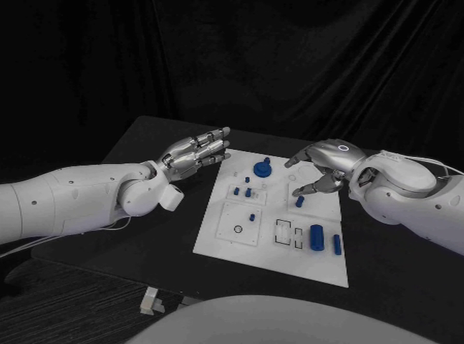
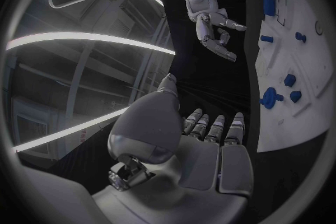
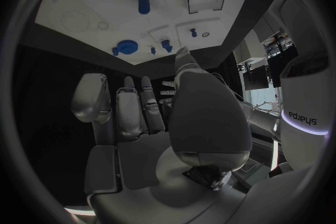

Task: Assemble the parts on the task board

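- Task board (image 1: 325, 269): white plate at centre of the black tabletop (image 1: 139, 236), long axis running roughly 12 to 6 o'clock in the head view. Judged rigid and flat; it may slide if pushed from the side.
- Parts: small blue pieces, spread over the board.
- Round knob part (image 1: 263, 168) near the board's 12 o'clock end, with a short stub on one side. Judged light, hard plastic, smooth, so likely slippery; best pinched across its rim.
- Large cylinder (image 1: 316, 237) at about 5 o'clock on the board, beside two empty rectangular cutouts (image 1: 285, 233). Stiff; whether it lies or stands I cannot tell. Take it across its middle, on the curved sides.
- Slim peg (image 1: 336, 245) just beside the cylinder, toward 3 o'clock. Small; needs a fingertip pinch.
- Small pegs (image 1: 248, 192) around the board's middle; too small to tell whether seated or loose.
- Left hand (image 1: 196, 152): at the board's 10 o'clock corner, off its edge, fingers extended and fairly straight, holding nothing. Wrist view shows the flat palm (image 2: 210, 162) empty.
- Right hand (image 1: 325, 166): over the board's 1 o'clock edge, fingers curved downward and apart, nothing between them; fingertips (image 1: 299, 192) hang near a small peg (image 1: 299, 202). No contact with board.
- Judgement: nothing fragile here; the risk is a light, smooth part squirting out of a pinch.
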You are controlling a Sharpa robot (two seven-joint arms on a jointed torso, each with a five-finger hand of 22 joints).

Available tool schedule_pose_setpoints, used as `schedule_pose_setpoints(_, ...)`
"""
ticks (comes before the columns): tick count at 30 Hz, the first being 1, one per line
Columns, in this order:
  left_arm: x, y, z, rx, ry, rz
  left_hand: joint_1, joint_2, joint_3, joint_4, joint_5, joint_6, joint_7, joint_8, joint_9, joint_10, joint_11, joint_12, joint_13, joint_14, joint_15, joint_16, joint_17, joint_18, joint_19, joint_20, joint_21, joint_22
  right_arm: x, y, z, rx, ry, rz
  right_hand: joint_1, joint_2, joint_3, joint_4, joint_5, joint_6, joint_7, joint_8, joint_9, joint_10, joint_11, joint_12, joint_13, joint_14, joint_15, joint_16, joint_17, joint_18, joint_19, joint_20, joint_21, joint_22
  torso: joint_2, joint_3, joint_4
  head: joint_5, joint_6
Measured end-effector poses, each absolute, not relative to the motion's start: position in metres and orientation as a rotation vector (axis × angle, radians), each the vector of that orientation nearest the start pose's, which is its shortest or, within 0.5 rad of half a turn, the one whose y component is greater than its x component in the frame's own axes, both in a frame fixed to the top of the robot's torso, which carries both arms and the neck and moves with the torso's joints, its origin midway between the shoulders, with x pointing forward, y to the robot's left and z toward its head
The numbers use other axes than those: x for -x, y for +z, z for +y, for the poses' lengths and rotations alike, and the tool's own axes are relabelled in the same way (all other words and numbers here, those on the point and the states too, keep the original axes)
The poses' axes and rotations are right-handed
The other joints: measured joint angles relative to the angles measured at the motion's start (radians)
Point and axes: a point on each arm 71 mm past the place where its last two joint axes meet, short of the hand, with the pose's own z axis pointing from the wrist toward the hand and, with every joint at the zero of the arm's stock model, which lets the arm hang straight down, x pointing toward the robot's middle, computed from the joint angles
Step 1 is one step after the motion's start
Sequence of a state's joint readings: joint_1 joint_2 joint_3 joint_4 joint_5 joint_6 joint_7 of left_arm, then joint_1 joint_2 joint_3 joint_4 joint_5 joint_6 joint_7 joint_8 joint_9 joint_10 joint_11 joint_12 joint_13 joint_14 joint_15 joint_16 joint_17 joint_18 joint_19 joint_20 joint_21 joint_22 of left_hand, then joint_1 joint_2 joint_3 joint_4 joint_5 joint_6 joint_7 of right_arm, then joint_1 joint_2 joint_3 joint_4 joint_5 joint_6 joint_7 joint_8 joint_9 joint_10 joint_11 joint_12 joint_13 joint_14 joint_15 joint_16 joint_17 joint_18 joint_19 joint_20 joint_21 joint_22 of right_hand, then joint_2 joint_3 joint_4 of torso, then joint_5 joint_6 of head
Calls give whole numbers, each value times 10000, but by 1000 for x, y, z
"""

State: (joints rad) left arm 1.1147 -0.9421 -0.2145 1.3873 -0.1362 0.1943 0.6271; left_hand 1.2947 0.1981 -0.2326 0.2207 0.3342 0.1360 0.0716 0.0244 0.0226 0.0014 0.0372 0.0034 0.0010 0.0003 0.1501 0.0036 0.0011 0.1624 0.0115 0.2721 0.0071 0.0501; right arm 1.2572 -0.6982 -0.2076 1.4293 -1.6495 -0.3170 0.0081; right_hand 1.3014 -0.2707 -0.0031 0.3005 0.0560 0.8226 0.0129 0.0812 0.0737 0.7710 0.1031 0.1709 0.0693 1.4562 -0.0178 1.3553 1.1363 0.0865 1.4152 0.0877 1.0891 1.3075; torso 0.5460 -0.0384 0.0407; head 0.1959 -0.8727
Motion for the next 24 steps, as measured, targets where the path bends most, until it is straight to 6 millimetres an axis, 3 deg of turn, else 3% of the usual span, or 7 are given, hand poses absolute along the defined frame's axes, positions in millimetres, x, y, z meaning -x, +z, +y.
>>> schedule_pose_setpoints(2, -446, -266, 278, 9597, -18027, 16240, 0, 0, 0, 0, 0, 0, 0, 0, 0, 0, 0, 0, 1, 0, 0, 0, 1, 0, 0, 0, 0, 9, -481, -223, -151, 5501, 6404, 16742, -19, 24, 1, 0, 0, -3, -217, 0, 0, 0, 0, 23, 0, 13, 11, 6, 48, -1, 1, -1, 44, 0, 1, -1, 0, 1, 0)
schedule_pose_setpoints(5, -447, -266, 277, 9590, -18047, 16248, 0, 0, 0, 0, 0, 0, 0, 0, 0, 0, 0, 0, 1, 0, 0, 0, 1, 1, 0, 0, 0, 9, -482, -232, -157, 5381, 6244, 17229, 65, 106, 109, -11, 0, -22, -256, 0, -21, 110, 29, 139, -1, 37, 36, 6, 67, -1, 36, 35, 91, 0, 0, -4, 0, 2, 0)
schedule_pose_setpoints(8, -446, -266, 277, 9590, -18051, 16250, 0, 0, 0, 0, 0, 0, 0, 0, -1, 0, 0, 0, 2, 0, 0, 0, 3, 0, 0, 0, 0, 22, -482, -241, -160, 5303, 6139, 17628, 298, 338, 296, -27, 1, 151, -83, 0, -18, 334, 69, 298, -1, 48, 47, 6, 67, -2, 77, 66, 110, 0, 0, -8, -1, -2, 0)
schedule_pose_setpoints(10, -446, -266, 276, 9590, -18055, 16251, 0, 0, 0, 0, 0, 0, 0, 0, -1, 0, 0, 0, 2, 0, 0, 0, 3, 0, 0, 0, 0, 22, -481, -247, -162, 5265, 6109, 17826, 301, 510, 426, -27, 1, 268, 151, 0, -10, 582, 62, 425, -1, 65, 64, 47, 96, -2, 130, 58, 227, 0, 6, -8, -1, -4, 0)
schedule_pose_setpoints(13, -446, -266, 276, 9590, -18059, 16252, 0, 0, 0, 0, 0, 0, 0, 0, -1, 0, 0, 0, 3, 0, 0, 0, 4, 0, 0, 0, 0, 36, -480, -255, -162, 5248, 6126, 18072, 351, 652, 526, -49, 24, 410, 363, 0, -7, 841, 42, 526, -1, 65, 64, 77, 160, -1, 145, 74, 311, -1, 14, -7, -8, -6, 0)
schedule_pose_setpoints(20, -446, -266, 276, 9588, -18070, 16257, 0, 0, 0, 0, 0, 0, 0, 0, -2, 0, 0, 0, 5, 0, 0, 0, 5, 0, 36, 35, 0, 36, -478, -269, -158, 5313, 6265, 18427, 1029, 1327, 1004, -333, 1258, 619, 603, 0, -7, 1271, -15, 604, -30, 64, 64, 77, 139, -2, 178, 107, 310, -1, 22, 1, -7, -65, 0)
schedule_pose_setpoints(24, -446, -267, 275, 9583, -18088, 16264, 0, 0, 0, 0, 37, 0, 0, 0, -2, 0, 0, 0, 4, 0, 0, 0, 5, 0, 35, 36, 0, 35, -477, -275, -157, 5325, 6296, 18558, 1417, 1473, 1145, -659, 1882, 692, 675, 0, -7, 1364, -40, 604, -30, 99, 98, 77, 101, -2, 178, 107, 310, -1, 22, 2, -1, -75, 0)
